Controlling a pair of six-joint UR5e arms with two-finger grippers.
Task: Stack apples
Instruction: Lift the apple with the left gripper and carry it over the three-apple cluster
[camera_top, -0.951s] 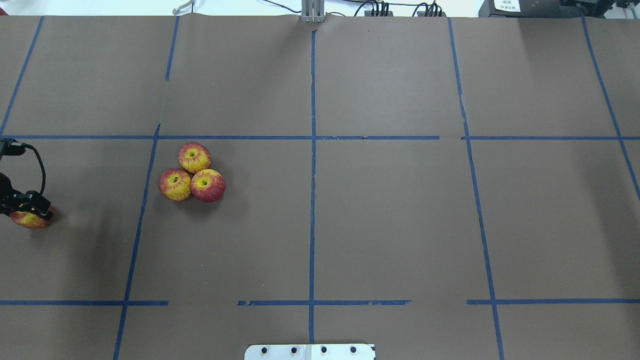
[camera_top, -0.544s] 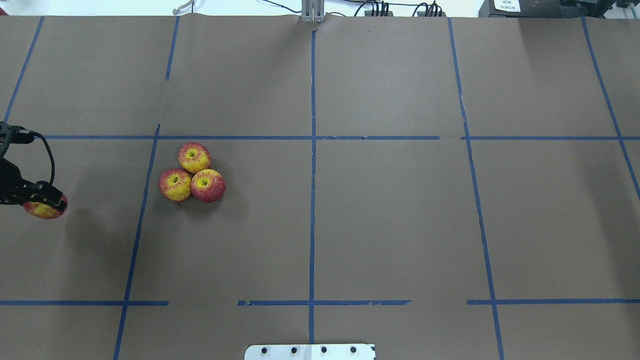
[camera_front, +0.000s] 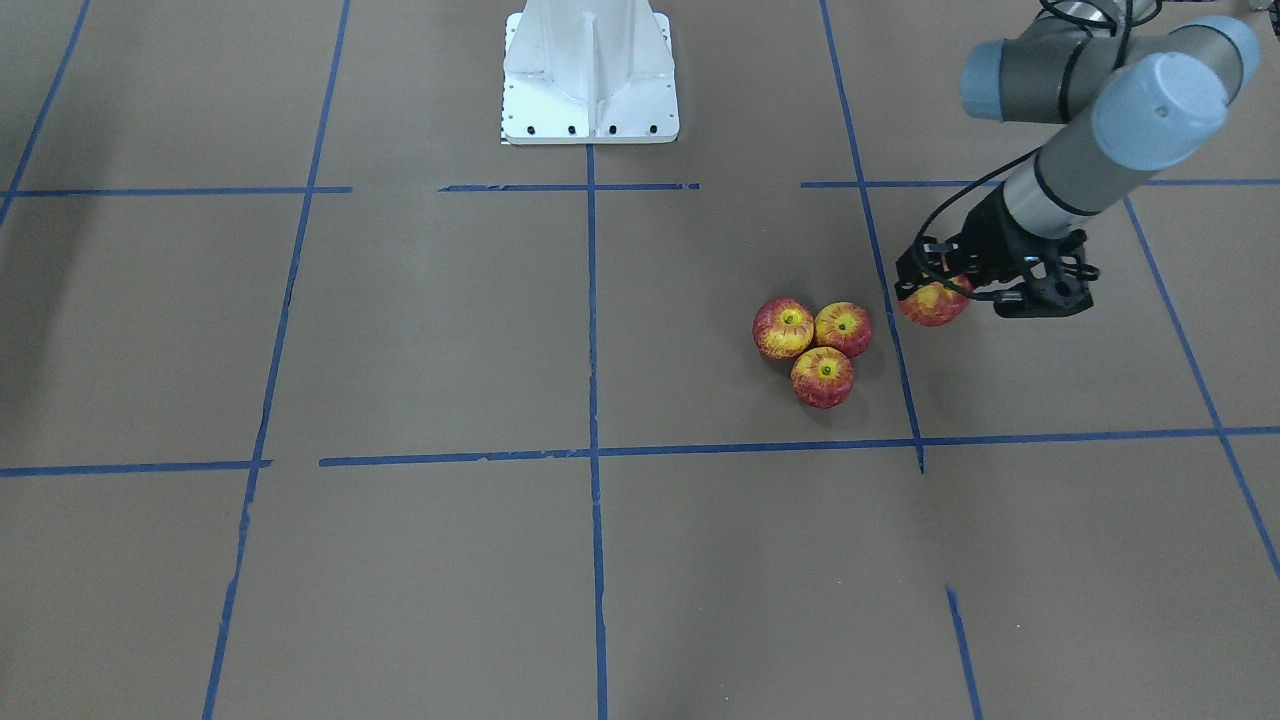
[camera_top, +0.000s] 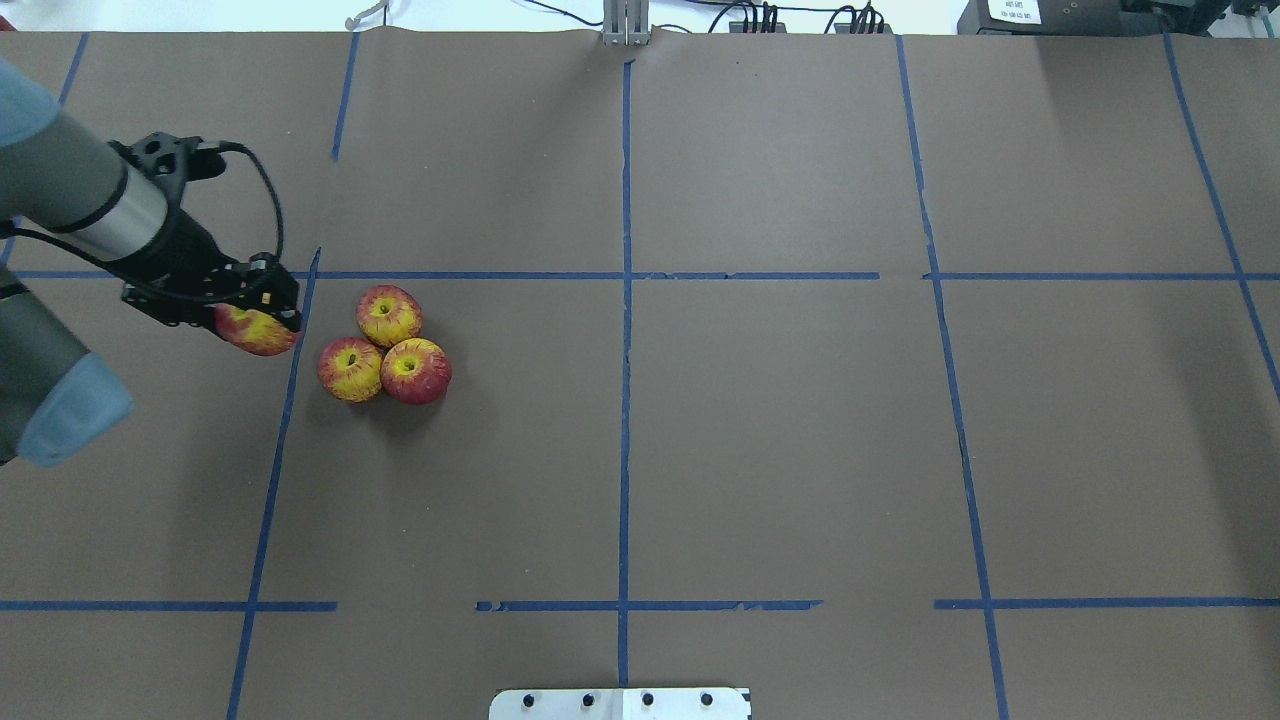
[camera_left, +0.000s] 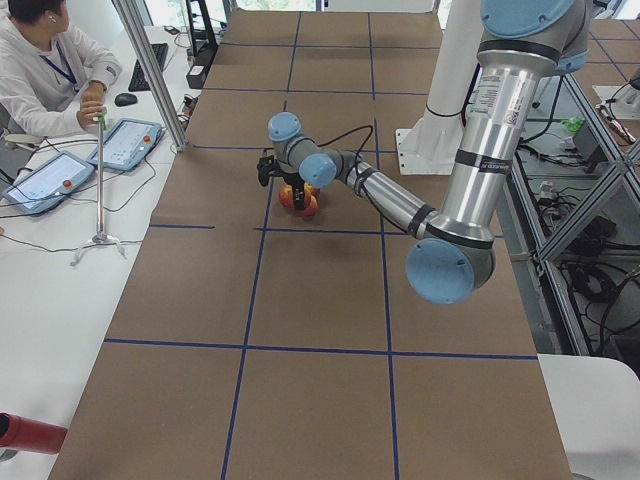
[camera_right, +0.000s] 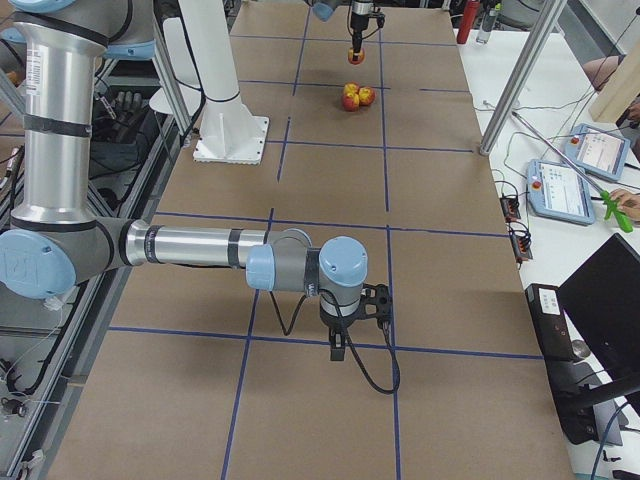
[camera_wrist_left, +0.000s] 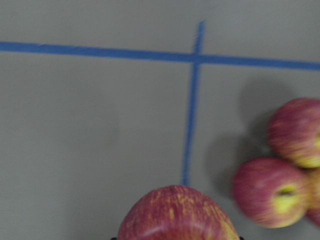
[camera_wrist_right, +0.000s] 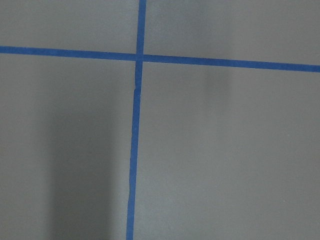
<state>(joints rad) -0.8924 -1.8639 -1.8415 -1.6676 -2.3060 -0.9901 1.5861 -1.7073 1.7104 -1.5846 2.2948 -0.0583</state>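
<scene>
**Front-facing cam:** the left gripper (camera_front: 932, 292) is clamped on a held apple (camera_front: 932, 308), fingers pinching it from both sides. The fruit is raised off the brown-papered table (camera_front: 400, 330). Just beside it, by a blue tape line (camera_front: 908, 400), sits the apple cluster (camera_front: 823, 377): three apples touching in a triangle, stem dimples up. The white robot base (camera_front: 590, 70) stands at top ctr.

**Overhead cam:** same grip seen from behind the robot. The held apple hangs on the cluster's left, near but not touching, approx. at the tape line.

**Left-side cam:** the near arm reaches out over the table to the apples. An operator (camera_left: 45, 70) sits at a side desk w/ tablets (camera_left: 125, 143).

**Right-side cam:** the right gripper (camera_right: 338, 348) points down over the table's near end, well apart from the fruit. Cannot tell how far its jaws are parted. At the far end the held apple hangs above the cluster's level.

**Left wrist cam:** the held apple fills bottom ctr, and the cluster is blurred at the right edge. A tape cross lies btwn and above.

**Right wrist cam:** shows only paper & a tape cross.
</scene>
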